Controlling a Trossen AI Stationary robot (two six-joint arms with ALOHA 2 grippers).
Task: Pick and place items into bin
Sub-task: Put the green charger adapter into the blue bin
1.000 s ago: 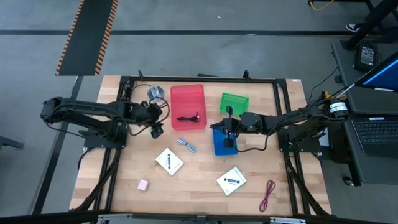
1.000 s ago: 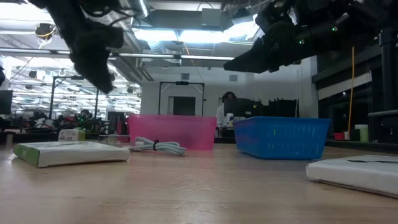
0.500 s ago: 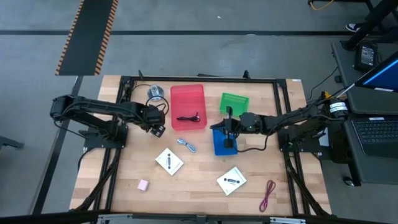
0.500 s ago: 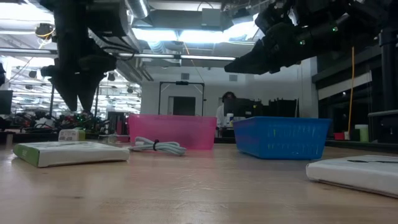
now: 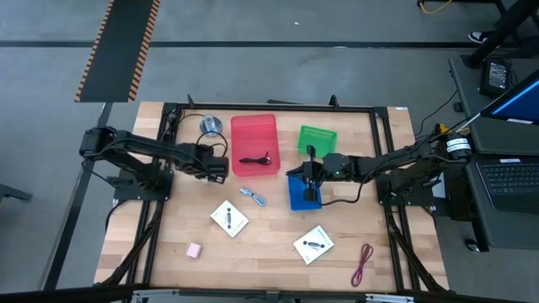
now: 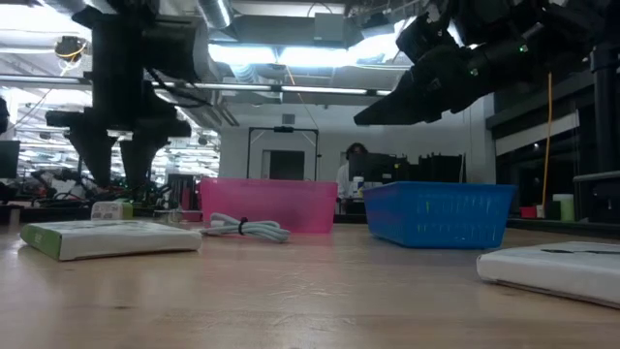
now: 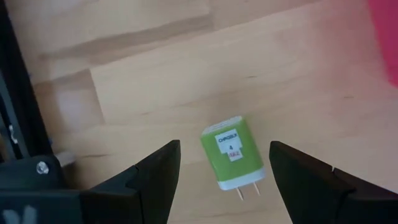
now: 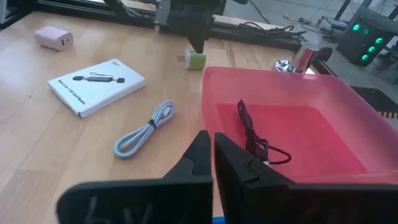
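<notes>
Hovering spread-fingered over the green charger [image 7: 231,152], the left claw [image 7: 221,180] straddles it, seemingly lined up for a grab; the charger lies on the bench [image 5: 269,252] just left of the red bin [image 5: 254,145]. Right claw [image 8: 213,163], clenched, waits above the blue bin [image 5: 303,192].

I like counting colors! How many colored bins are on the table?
3. The red bin sits at the table's middle back, the green bin is to its right, and the blue bin lies below the green one, partly under the right gripper.
</notes>
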